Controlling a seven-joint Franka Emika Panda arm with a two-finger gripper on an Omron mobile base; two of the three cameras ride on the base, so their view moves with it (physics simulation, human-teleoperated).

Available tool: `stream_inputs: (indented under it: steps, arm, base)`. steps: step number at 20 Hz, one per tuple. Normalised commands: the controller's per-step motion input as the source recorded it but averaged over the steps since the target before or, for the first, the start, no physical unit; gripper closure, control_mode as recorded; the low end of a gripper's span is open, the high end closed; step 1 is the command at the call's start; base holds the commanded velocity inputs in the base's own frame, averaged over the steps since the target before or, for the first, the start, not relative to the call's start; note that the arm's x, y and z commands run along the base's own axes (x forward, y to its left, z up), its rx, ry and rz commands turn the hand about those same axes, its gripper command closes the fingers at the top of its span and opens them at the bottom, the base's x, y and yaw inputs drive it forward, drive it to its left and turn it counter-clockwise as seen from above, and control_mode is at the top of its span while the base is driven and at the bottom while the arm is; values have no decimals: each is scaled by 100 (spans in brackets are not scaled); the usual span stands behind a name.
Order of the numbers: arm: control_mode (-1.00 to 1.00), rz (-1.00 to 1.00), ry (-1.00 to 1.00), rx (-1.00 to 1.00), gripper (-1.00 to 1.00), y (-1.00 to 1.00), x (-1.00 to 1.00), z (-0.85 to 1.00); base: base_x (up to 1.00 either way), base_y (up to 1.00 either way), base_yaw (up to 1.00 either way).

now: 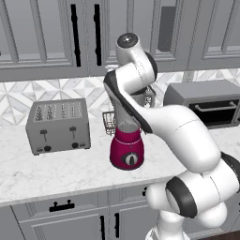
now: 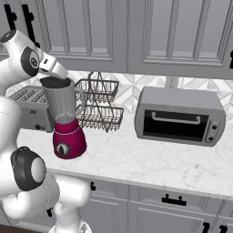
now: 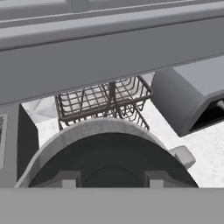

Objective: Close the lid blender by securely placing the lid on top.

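Hovering right over the blender (image 2: 63, 118), the gripper (image 3: 107, 178), grip unreadable, could seat the lid (image 3: 105, 164) crooked if it tilts.

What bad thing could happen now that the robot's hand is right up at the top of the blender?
1. The blender is tall on a small magenta base. A sideways push from the gripper at its mouth could tip it.
2. The wire basket stands just behind the jar, so a tipping blender might knock into it.
3. The lid seems to sit in the jar's mouth; if it is crooked, it may not close tightly.
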Motion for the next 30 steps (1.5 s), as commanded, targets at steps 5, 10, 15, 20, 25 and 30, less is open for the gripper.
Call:
stream_inputs:
  steps: [5, 10, 15, 20, 25, 30]
  arm:
    - [-100, -2, -7, 0, 100, 0, 13, 0]
    - [-100, -1, -8, 0, 100, 0, 6, 0]
    - [-100, -2, -2, 0, 100, 0, 0, -6]
    - [-100, -4, 4, 0, 100, 0, -1, 0]
    - [-100, -3, 9, 0, 100, 0, -17, 0]
    - [-100, -2, 4, 0, 100, 0, -13, -7]
  base:
    - [0, 0, 0]
    - [0, 0, 0]
    - [0, 0, 0]
    - [0, 0, 0]
    - [0, 0, 0]
    - [0, 0, 0]
